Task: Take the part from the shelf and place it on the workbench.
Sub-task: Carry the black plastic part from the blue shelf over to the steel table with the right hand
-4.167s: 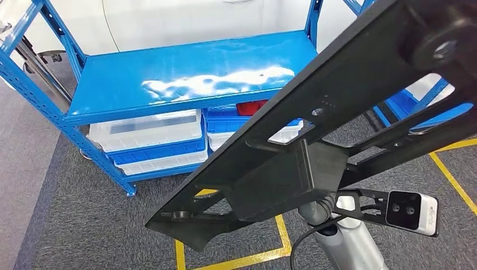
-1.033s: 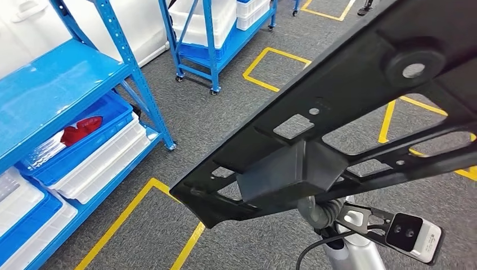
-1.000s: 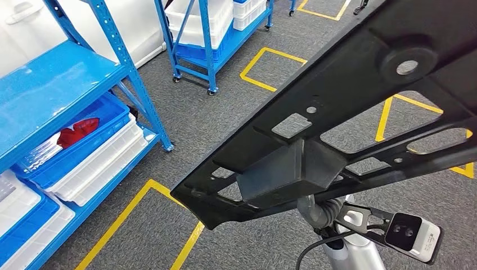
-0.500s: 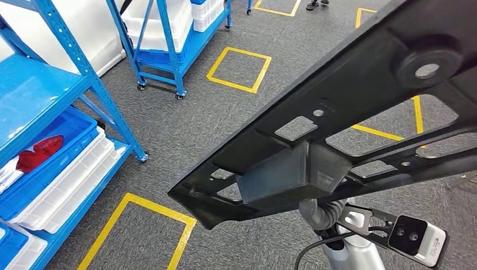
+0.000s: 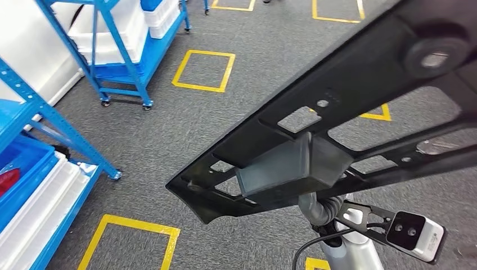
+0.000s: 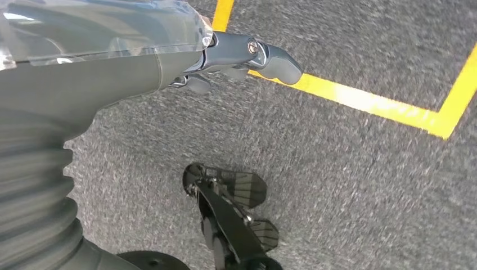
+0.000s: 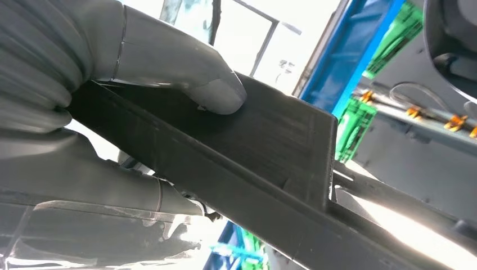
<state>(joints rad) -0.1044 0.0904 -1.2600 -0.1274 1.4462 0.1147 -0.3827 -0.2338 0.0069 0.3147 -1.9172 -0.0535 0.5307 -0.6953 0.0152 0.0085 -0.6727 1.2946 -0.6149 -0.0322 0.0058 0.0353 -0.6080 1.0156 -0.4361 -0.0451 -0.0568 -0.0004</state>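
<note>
A long black part (image 5: 360,84) with cut-outs and a boxy block underneath runs across the head view from lower middle to upper right. My right hand (image 5: 318,209) holds it from below, mostly hidden by the block. In the right wrist view the right hand (image 7: 140,62) grips the part (image 7: 270,146) with the thumb pressed on its flat face. My left hand (image 6: 169,50) hangs over grey carpet with nothing in it, its thumb and fingers apart.
A blue shelf (image 5: 34,112) with white and blue bins (image 5: 34,191) stands at the left edge. A wheeled blue rack (image 5: 121,50) holding white crates is at the upper left. Yellow tape squares (image 5: 203,70) mark the grey carpet.
The whole view has swung round: the blue shelf has slid off to the left and more carpet with yellow squares has come in. The part stays in my right hand as before.
</note>
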